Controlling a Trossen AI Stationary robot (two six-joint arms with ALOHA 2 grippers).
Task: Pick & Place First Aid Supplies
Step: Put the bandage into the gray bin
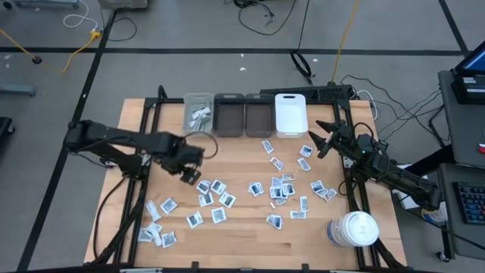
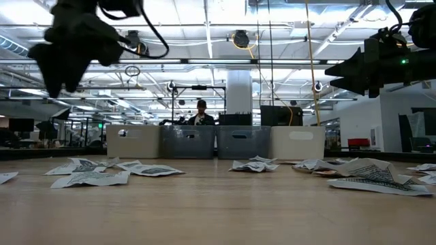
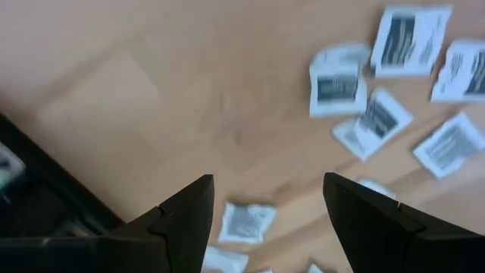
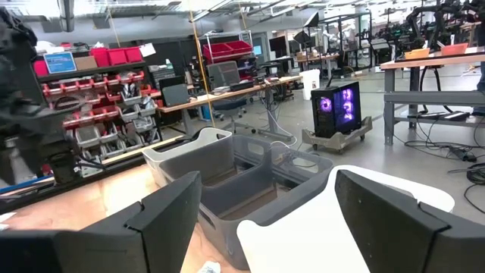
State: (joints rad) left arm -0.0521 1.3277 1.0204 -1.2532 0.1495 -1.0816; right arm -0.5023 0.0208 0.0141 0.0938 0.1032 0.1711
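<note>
Nearest the low camera: crumpled sachets [image 2: 88,178] flat on the wooden table [image 1: 242,239], dark print on white, too small to read. Above them, left gripper [image 1: 187,176] hanging clear of the tabletop, fingers [image 3: 182,220] parted and empty, over the left cluster of sachets [image 1: 211,196]; one sachet [image 3: 244,223] showing on the wood between the fingertips, others [image 3: 356,98] scattered just beyond, dark label blocks blurred, no wording legible. More sachets along the near left edge [image 1: 158,231] and a second scatter [image 1: 284,186] toward the right half. Right gripper [image 1: 324,139] raised at the far right, jaws spread wide, nothing held, facing the row of bins. Row along the far edge: a clear bin [image 1: 198,114] with a few pale wrapped pieces inside, two dark grey bins [image 1: 244,115], a white bin [image 1: 290,115]. Large white lidded jar [image 1: 354,229] at the near right corner. A person [image 2: 201,114] far behind the bins in the low view.
</note>
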